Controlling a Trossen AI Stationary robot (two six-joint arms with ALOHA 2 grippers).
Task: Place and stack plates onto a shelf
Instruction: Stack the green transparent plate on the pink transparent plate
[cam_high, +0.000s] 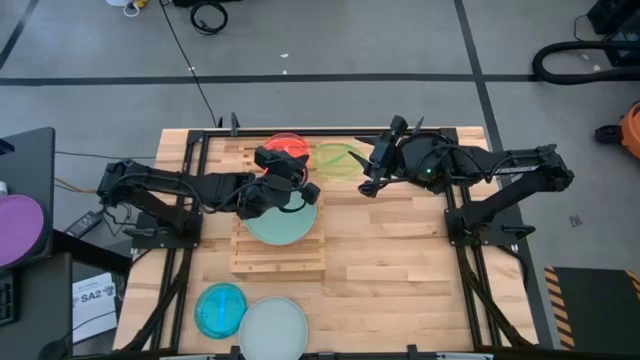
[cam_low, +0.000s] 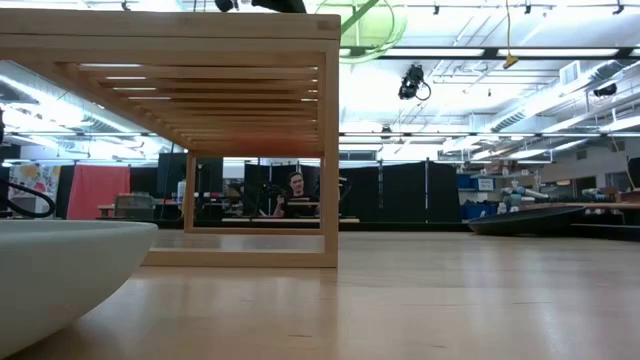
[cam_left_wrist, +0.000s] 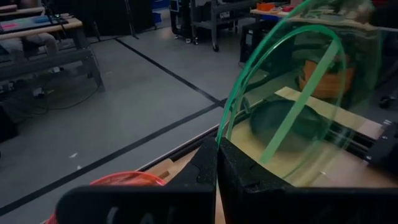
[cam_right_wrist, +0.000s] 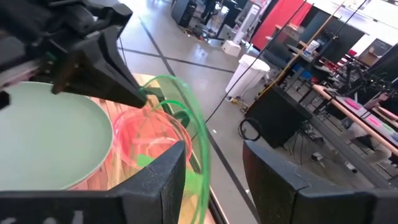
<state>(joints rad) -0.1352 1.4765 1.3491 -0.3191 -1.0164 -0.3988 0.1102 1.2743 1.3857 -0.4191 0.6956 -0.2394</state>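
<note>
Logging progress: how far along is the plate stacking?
Done: one pale mint-green plate and one small red plate lie on the light-wood slatted shelf. In hand: left gripper pinches the rim of the translucent green plate; right gripper open beside it. Left: blue plate, whitish plate.

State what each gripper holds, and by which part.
The left gripper is shut on the rim of the green plate. The right gripper is open, holding nothing.

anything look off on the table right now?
Yes. The clear green plate is not lying flat: the shut left gripper pinches its rim and holds it on edge in the air. The open right gripper sits right beside that rim. The mint plate lies flat on the shelf.
</note>
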